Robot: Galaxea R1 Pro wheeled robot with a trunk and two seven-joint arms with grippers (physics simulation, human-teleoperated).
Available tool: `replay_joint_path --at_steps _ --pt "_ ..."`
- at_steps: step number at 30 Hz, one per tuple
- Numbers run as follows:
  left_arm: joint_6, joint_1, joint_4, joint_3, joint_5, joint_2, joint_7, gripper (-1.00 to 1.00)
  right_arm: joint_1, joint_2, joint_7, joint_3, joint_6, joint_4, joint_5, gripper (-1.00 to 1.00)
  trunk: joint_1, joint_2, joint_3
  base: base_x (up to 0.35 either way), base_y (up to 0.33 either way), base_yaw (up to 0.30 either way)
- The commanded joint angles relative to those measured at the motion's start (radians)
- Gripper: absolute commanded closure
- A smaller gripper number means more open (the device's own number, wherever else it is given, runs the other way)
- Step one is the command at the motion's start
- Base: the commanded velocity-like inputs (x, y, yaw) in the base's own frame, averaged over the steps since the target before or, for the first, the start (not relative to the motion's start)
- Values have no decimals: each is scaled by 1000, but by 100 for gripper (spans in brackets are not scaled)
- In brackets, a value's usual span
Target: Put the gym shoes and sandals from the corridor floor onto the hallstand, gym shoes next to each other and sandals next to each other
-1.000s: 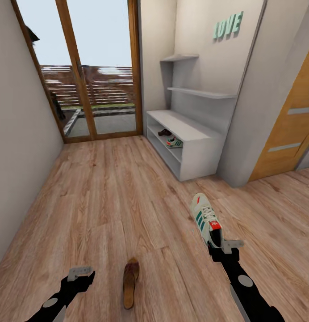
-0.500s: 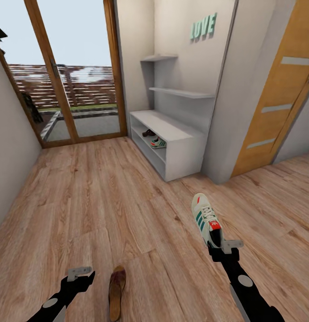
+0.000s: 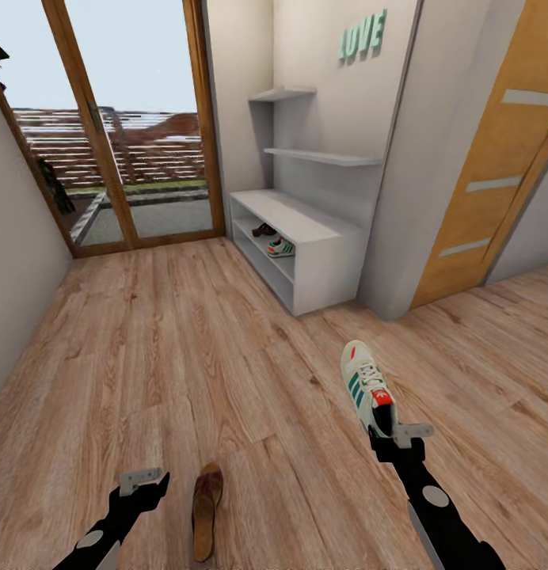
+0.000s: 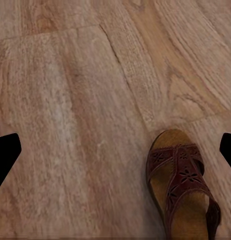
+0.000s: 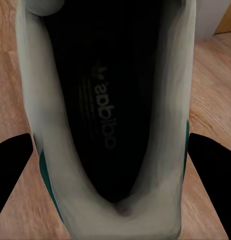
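Note:
My right gripper (image 3: 390, 434) is shut on the heel of a white gym shoe (image 3: 366, 385) with teal stripes, held above the corridor floor (image 3: 187, 340) with its toe pointing away. The right wrist view looks into that gym shoe (image 5: 108, 115), with the right gripper (image 5: 115, 167) clamped across its heel end. A brown sandal (image 3: 204, 511) lies on the floor just right of my open left gripper (image 3: 144, 481). The same sandal (image 4: 183, 192) lies beside the empty left gripper (image 4: 115, 152). On the hallstand (image 3: 321, 229), another sandal (image 3: 264, 230) and gym shoe (image 3: 280, 248) sit side by side on a low shelf.
A glass door with a wooden frame (image 3: 123, 127) closes the corridor's far end. A wall (image 3: 13, 261) runs along the left. An orange wooden door (image 3: 496, 158) stands at the right, past a grey wall corner (image 3: 401, 237).
The camera has turned right, so the hallstand and glass door have shifted left in the picture. Both arms hold their pose, and the gym shoe stays in the right gripper.

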Motion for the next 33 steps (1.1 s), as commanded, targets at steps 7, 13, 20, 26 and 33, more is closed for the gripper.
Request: replay_joint_path --at_steps 7,13,20,26,33 --pt "-5 -1 19 3 9 0 -10 -100 0 0 -4 1 -2 0 5 100 27 -50 -34 0 0 0" --pt "-5 -1 21 3 10 0 -10 -100 0 0 -4 2 -3 -1 5 100 50 -92 -62 0 0 0" --pt "-7 0 23 3 10 -2 -10 -100 0 1 -4 7 -4 4 6 100 63 -114 -93 0 0 0" --pt "-7 0 22 3 11 -2 -10 -100 0 1 -4 8 -4 5 6 100 66 -115 -116 0 0 0" --pt "-7 0 21 3 11 -2 -10 -100 0 2 -4 6 -4 1 6 100 69 -117 -143 0 0 0"
